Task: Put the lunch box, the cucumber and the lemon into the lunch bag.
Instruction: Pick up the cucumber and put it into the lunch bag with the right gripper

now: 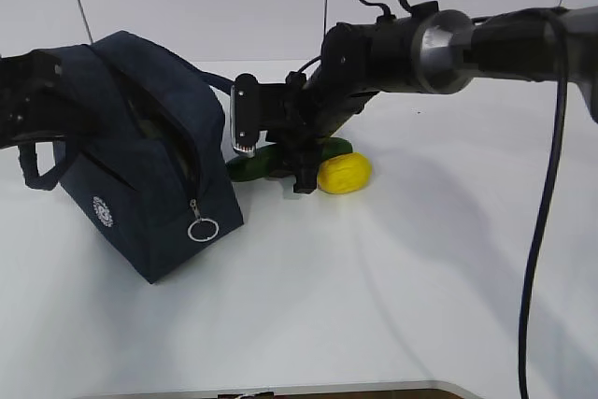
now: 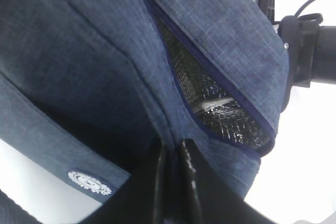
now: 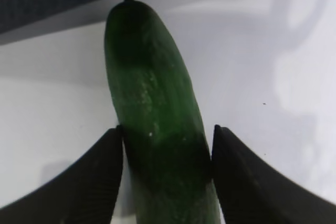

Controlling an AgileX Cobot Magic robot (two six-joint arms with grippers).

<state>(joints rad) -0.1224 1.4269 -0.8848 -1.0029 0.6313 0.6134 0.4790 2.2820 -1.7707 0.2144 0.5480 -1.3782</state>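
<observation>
The navy lunch bag (image 1: 140,165) stands at the left with its top zipper open and silver lining (image 2: 220,119) showing. A pale shape (image 2: 212,103) lies inside; it may be the lunch box, I cannot tell. My left gripper (image 1: 65,91) is shut on the bag's fabric (image 2: 171,150) beside the opening. The dark green cucumber (image 1: 250,166) lies on the table just right of the bag. My right gripper (image 1: 290,161) is part open around the cucumber (image 3: 152,114), with a finger on either side. The yellow lemon (image 1: 344,173) lies right of the gripper.
The white table (image 1: 392,277) spreads to the front and right. The bag's silver ring pull (image 1: 203,228) hangs at its near end, and a loop handle (image 1: 37,170) hangs at the left. The right arm (image 1: 439,39) crosses above the lemon.
</observation>
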